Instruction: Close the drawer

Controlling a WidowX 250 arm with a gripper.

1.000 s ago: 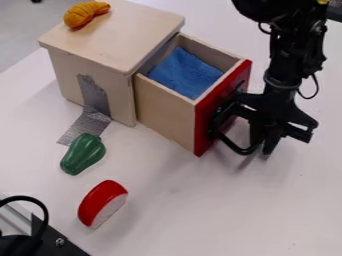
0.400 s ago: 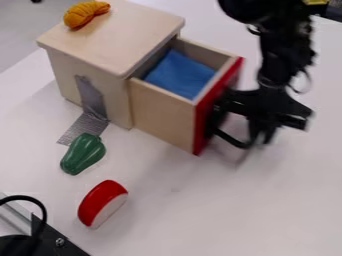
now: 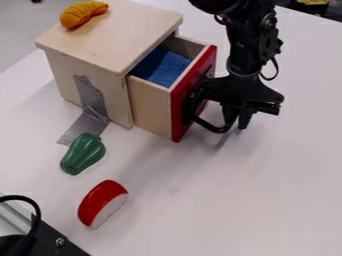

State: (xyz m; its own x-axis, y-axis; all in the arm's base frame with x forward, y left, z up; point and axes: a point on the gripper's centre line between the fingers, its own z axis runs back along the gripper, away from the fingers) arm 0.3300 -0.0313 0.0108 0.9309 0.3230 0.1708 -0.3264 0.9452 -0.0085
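Beside the wooden cabinet, the drawer is standing partly open

At the cabinet's right side in the camera view, the drawer is sticking partway out, its red front facing the black gripper. Inside it, a blue cloth is lying below the rim. The gripper is hanging down just outside the red front, close to the black curved handle — whether the two are touching, I cannot tell. Nor can I tell how far the jaws are standing apart, or whether they are gripping anything.

On the cabinet's top, near its far left corner, an orange ridged toy is resting. Silvery tape is running down the cabinet's side and out onto the white tabletop. Just beyond the tape's lower end, a green toy pepper is lying on its side. Nearer the camera, a red toy piece is resting with its pale, flat face turned toward the lower right — well apart from the drawer. At the lower left edge of the view, a black loop is curving over dark equipment.
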